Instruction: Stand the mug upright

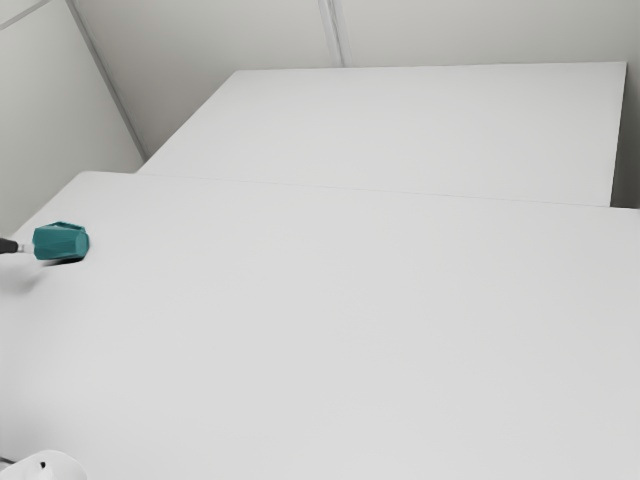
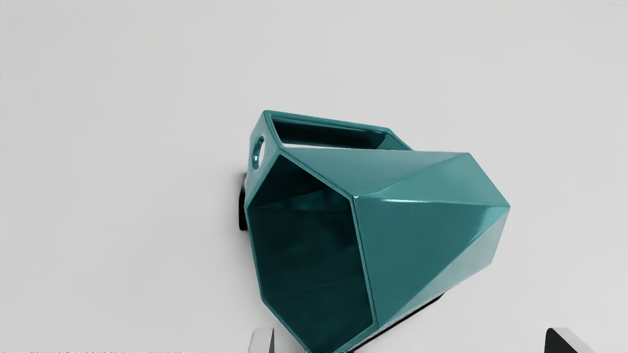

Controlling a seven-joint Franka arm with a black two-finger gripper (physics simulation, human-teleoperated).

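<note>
Specimen: the mug (image 1: 62, 243), teal and faceted, is lying on its side, not standing upright.
Mug location: it is resting on the white table (image 1: 350, 330), toward the exterior view's left, just beside the gripper's fingertips.
Mouth: in the wrist view the open rim (image 2: 364, 260) is facing sideways, and the dark interior (image 2: 309, 240) is showing.
Base end: the body is tapering from the rim toward the closed end.
Handle: the angular handle (image 2: 326, 119) is running along one side of the body, framing a long slot; a round hole (image 2: 258, 153) is piercing its part near the rim.
End effector: the gripper (image 1: 27, 248) is standing wide, holding nothing.
Fingers: in the wrist view one fingertip (image 2: 261, 341) is showing near the mug's rim, the other (image 2: 571, 341) well apart from the body.
Contact: a gap is showing between each visible fingertip and the mug; contact out of frame I am unable to tell.
Shadow: a dark shadow (image 1: 68, 262) is lying along the mug's underside.
Corner item: a white rounded form (image 1: 55, 468) with a small black mark is sitting at the exterior view's lower left; identity uncertain.
Background: a second pale surface (image 1: 400, 130) is extending beyond the table, with light walls (image 1: 200, 35) rising behind it.
</note>
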